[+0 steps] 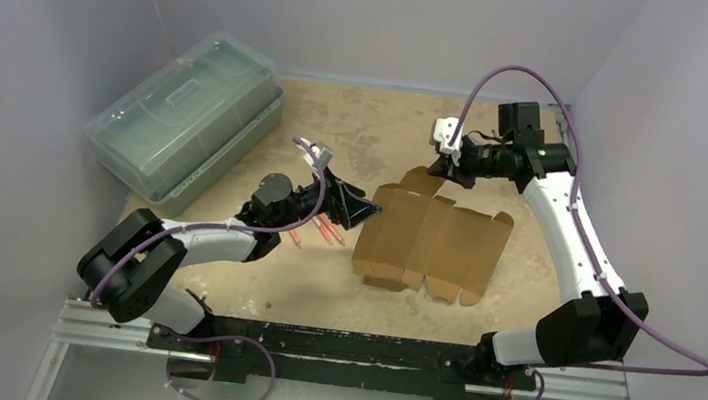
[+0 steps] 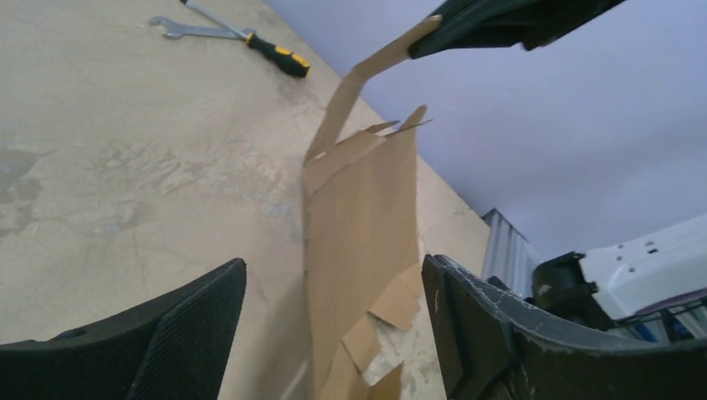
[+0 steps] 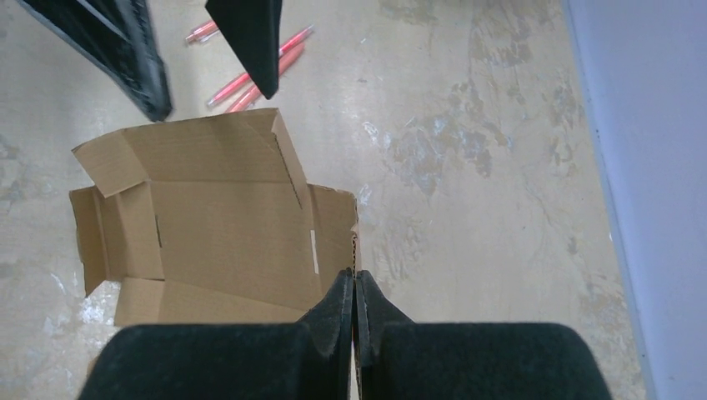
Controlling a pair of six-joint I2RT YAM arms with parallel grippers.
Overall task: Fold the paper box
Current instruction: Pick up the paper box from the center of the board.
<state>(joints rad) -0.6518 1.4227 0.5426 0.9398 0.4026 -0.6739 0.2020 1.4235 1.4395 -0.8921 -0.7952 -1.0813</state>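
Two holds needed: right gripper (image 3: 353, 292) pinches paper box (image 3: 225, 217) at twelve o'clock; left gripper (image 2: 333, 267) (jaws wide, nine o'clock) should close squarely on the edge.

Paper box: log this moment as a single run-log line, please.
paper box: unfolded, mostly flat | right gripper: shut on box's flap, flap raised | left gripper: open, facing box's opposite edge

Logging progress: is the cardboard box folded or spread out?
Spread out: the box is held up off the table, hanging by one far flap from the right hand.
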